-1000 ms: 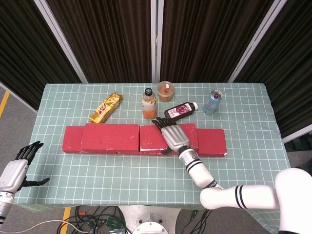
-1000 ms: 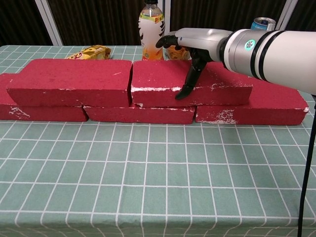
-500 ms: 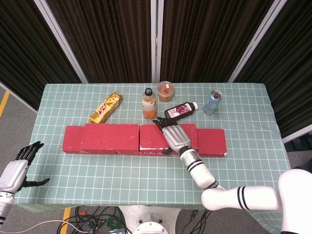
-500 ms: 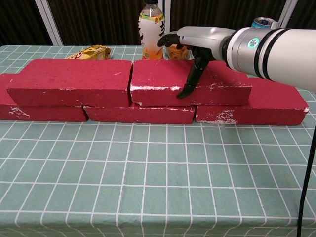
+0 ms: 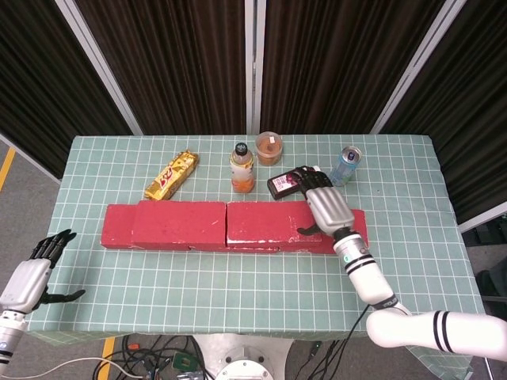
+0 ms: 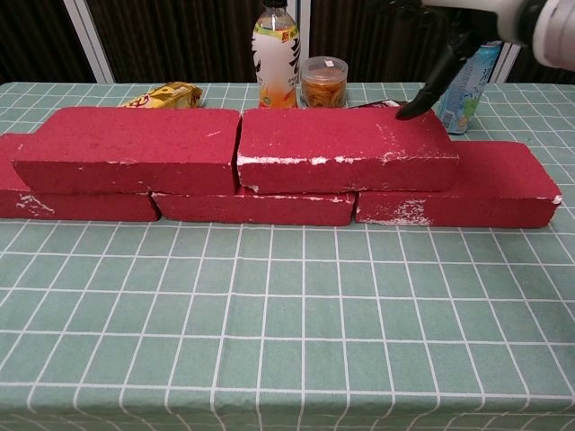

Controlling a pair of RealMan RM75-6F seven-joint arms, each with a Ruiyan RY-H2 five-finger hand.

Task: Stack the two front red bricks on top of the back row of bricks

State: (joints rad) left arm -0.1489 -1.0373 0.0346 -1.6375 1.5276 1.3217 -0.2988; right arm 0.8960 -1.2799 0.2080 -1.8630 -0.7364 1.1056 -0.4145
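Two red bricks lie side by side on a back row of red bricks: the upper left brick (image 5: pixel 178 223) (image 6: pixel 126 148) and the upper right brick (image 5: pixel 265 222) (image 6: pixel 346 148). The lower row (image 5: pixel 353 231) (image 6: pixel 467 193) sticks out at both ends. My right hand (image 5: pixel 325 208) hovers over the right end of the upper right brick, fingers apart, holding nothing. In the chest view its dark thumb (image 6: pixel 420 101) shows, close to that brick's back right corner. My left hand (image 5: pixel 36 271) hangs open off the table's near left corner.
Behind the bricks stand a gold snack bar (image 5: pixel 170 176) (image 6: pixel 162 94), an orange drink bottle (image 5: pixel 242 168) (image 6: pixel 276 54), a small jar (image 5: pixel 268 147) (image 6: pixel 323 83) and a can (image 5: pixel 345 165) (image 6: pixel 465 81). A dark bottle (image 5: pixel 283 183) lies partly under my right hand.
My right hand has lifted off the middle of the upper right brick and moved right and up, toward the brick's right end. The bricks have stayed put. The left hand barely shifted.
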